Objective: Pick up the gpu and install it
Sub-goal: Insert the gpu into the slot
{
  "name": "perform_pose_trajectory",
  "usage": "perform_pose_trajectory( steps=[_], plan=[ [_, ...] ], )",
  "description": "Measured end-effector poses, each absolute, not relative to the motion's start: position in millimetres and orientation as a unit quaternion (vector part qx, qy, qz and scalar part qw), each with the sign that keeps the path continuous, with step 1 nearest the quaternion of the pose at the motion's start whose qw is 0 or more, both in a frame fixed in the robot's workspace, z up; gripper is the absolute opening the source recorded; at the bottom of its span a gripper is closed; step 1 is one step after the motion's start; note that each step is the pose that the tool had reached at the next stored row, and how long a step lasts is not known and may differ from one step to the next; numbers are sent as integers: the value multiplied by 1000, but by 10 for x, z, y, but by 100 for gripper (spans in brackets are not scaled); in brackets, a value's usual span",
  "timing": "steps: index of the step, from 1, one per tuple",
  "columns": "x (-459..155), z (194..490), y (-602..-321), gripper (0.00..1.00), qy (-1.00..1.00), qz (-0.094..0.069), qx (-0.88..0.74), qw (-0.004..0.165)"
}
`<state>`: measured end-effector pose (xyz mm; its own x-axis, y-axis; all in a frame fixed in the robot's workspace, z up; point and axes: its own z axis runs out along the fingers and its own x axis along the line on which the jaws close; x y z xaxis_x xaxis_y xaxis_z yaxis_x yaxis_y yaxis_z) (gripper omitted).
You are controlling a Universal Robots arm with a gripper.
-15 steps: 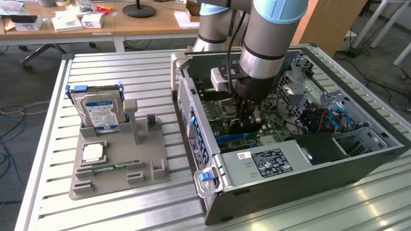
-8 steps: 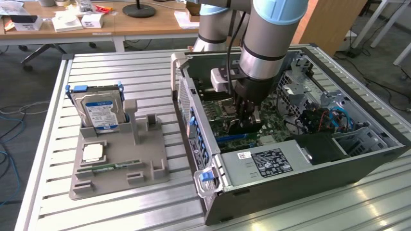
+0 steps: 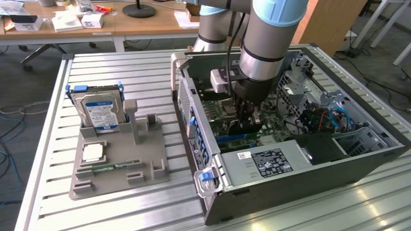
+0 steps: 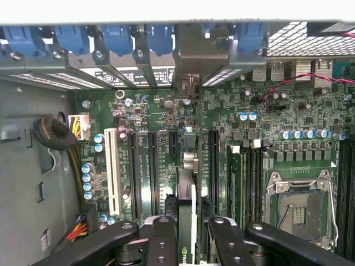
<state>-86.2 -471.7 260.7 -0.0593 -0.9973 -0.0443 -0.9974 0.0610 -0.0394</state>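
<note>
Arm: is reaching down from above into the open computer case (image 3: pixel 308 178), which is lying on its side on the slatted metal tabletop (image 3: pixel 128 67).
Hand (image 3: pixel 247 118): is clamping on the gpu (image 4: pixel 186 194), its black fingers (image 4: pixel 163 238) pressing the thin card from either side.
Gpu: is hanging edge-on between the fingers, upright over the motherboard (image 4: pixel 144 111) and lining up with the long dark slots. Whether its lower edge is touching a slot cannot be told.
Slots: a white slot (image 4: pixel 112 172) is lying among the dark ones, off to one side of the card.
Processor socket (image 4: pixel 297 210): is sitting open on the board, apart from the card.
Blue latches (image 4: pixel 116 39): are running in a row along the case's rear bracket openings.
Power supply (image 3: pixel 270 163): is sitting inside the case, just beside the board.
Grey holder (image 3: pixel 147 163): is resting on the tabletop on the exterior view's left, well apart from the case.
Hard drive (image 3: pixel 99 113): is standing upright in the holder.
Memory stick (image 3: pixel 109 167): is standing on its long edge in the holder, near its front edge.
</note>
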Motion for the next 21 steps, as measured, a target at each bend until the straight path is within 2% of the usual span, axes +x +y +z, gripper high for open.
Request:
perform_pose_trajectory(
  steps=[21],
  plan=[
    [-871,2569,-4717,26,728,1,-685,30]
  ],
)
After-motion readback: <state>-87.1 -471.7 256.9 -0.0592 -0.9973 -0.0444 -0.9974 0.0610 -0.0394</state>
